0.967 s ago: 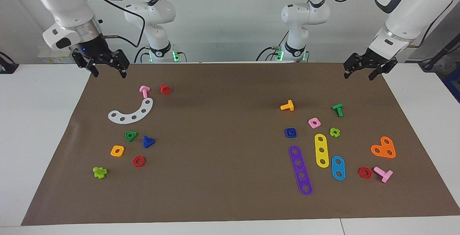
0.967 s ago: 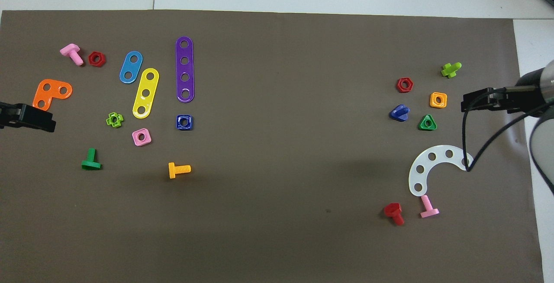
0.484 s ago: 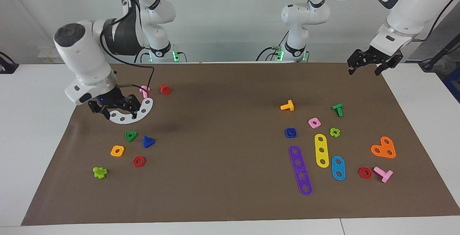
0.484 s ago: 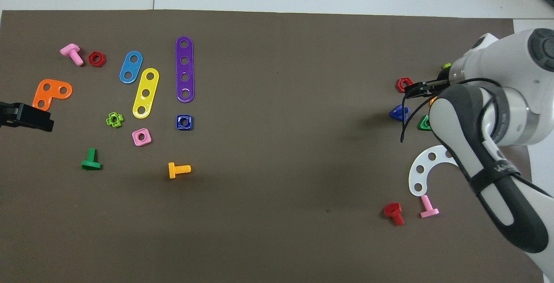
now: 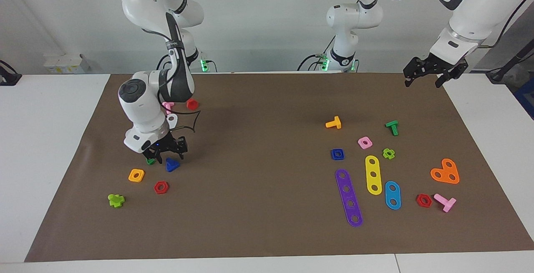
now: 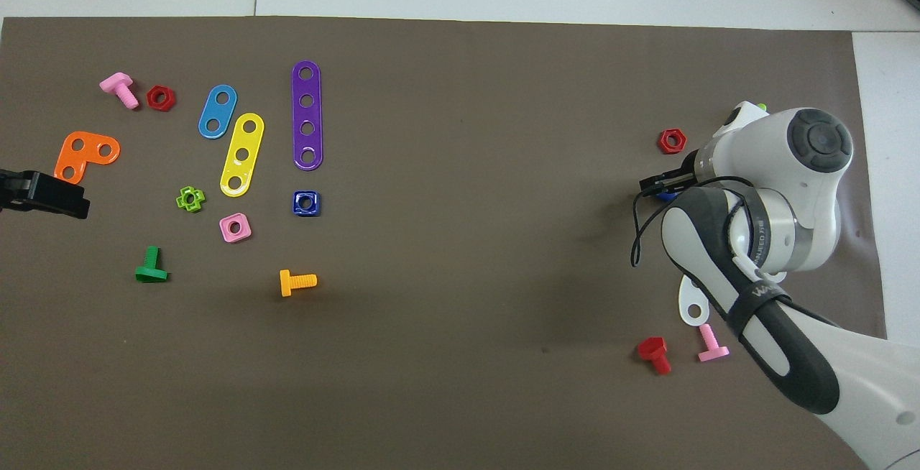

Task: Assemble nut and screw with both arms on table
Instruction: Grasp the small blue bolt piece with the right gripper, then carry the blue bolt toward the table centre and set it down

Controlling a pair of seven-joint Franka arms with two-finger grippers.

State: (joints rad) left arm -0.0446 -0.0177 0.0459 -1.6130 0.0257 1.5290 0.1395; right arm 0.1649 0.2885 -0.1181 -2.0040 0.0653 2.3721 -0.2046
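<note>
screw (image 5: 172, 165): under right gripper (image 5: 166, 155), finger state unclear; best pinched squarely across head. left gripper (image 5: 424, 77), fingers spread, waits well apart; nut (image 5: 337, 154) untouched.

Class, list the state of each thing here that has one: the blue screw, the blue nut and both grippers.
Screw: lying on the mat, not yet lifted, right gripper just over it.
Nut: flat on the mat, hole up, untouched, not on the screw.
Right gripper: low over the screw.
Left gripper: open, empty, waiting in the air over the mat's edge.
</note>
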